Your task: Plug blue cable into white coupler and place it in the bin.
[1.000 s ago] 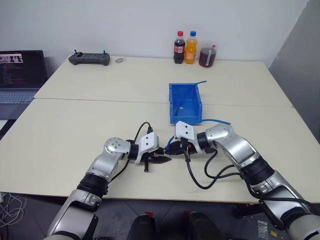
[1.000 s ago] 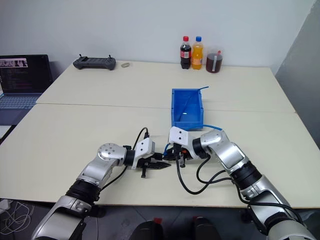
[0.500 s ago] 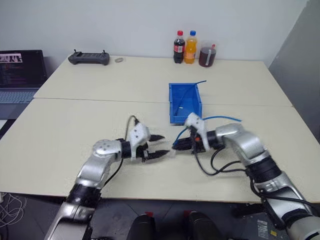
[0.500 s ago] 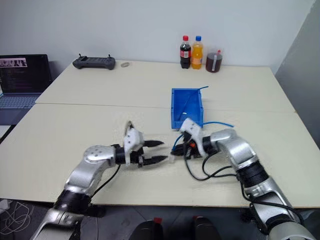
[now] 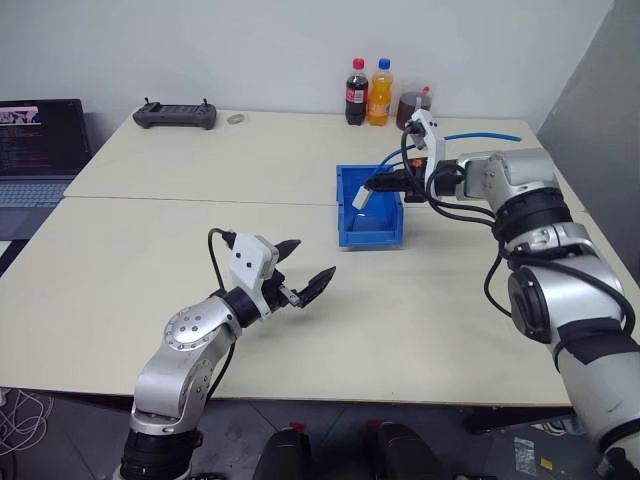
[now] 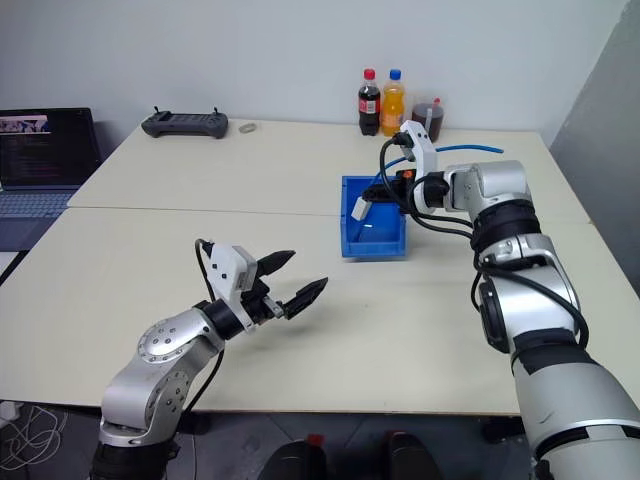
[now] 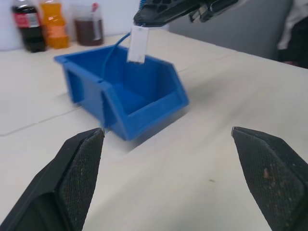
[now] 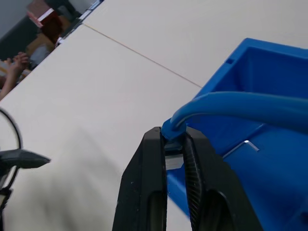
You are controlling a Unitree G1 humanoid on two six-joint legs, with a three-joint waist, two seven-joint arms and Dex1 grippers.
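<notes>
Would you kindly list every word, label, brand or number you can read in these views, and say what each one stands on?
No text can be read in any view.
Cola bottle: red label, lettering too small to read.
Orange soda bottle: label too small to read.
Laptop: lines of text on the screen, too small to read.
Handheld controller, bin, white coupler: no markings visible.

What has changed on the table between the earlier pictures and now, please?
The left hand opened, let go and lifted back. The right hand, shut on the blue cable with the white coupler plugged on, carried it up over the bin. The bin and bottles stayed put.
</notes>
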